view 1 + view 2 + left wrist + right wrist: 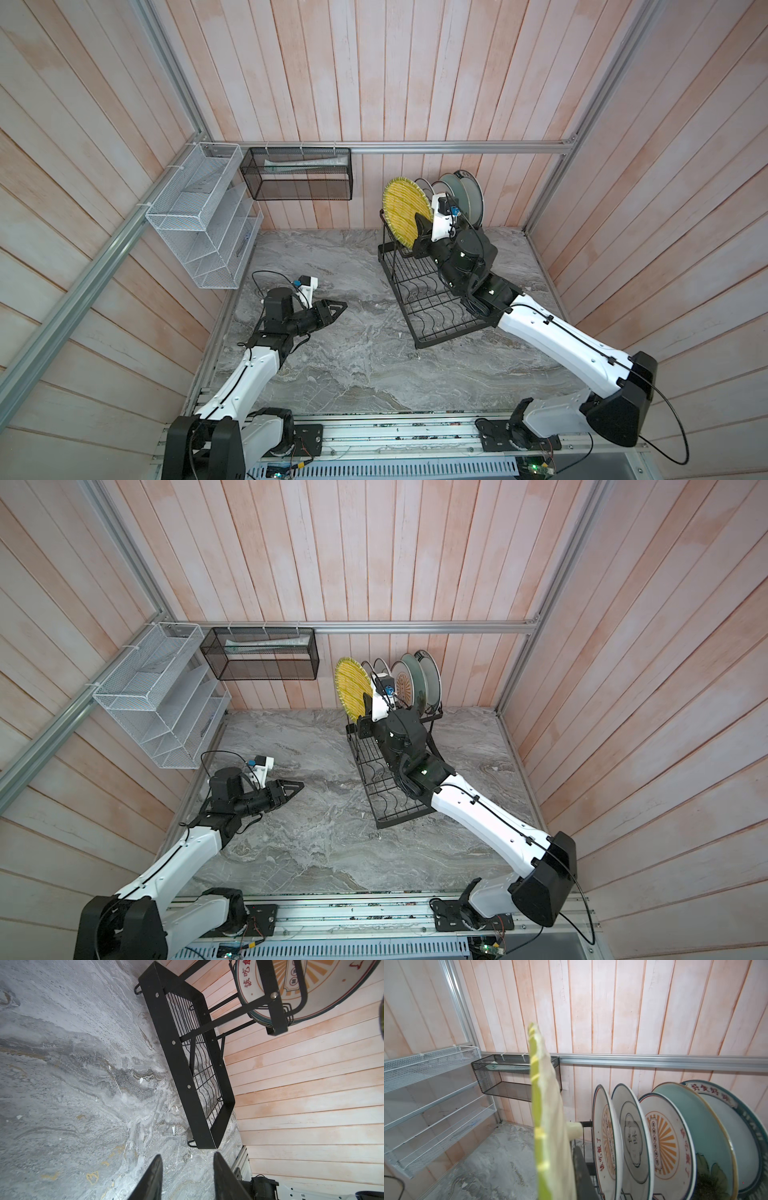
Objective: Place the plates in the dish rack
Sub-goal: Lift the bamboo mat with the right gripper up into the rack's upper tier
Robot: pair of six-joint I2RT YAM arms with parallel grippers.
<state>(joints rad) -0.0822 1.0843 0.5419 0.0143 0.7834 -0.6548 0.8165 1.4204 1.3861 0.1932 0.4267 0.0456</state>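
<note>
We log the right end effector (420, 229) clamped tight on the lower rim of the yellow plate (405, 212), one dark finger laid across its ribbed face. The plate stands on edge, rising above this end effector at the end of the upper basket of the dish rack (419, 299). Whether its rim sits in a slot, we cannot tell.

The left end effector (188, 1157) is partly open and holds nothing, low over the table (353, 374). The rack lies ahead of it, well apart.

View differences:
- Both top views give us the yellow plate's face.
- The right wrist view gives it edge-on. Just past the right end effector we count five other plates (666, 1142) upright in the basket, with patterns readable: two orange sunbursts, a mint one, a lettered rim.
- The left wrist view shows the gap between the left fingers (153, 1176). It also shows the rack's lower tray (205, 1076) with its wavy wires, seen from low down.
</note>
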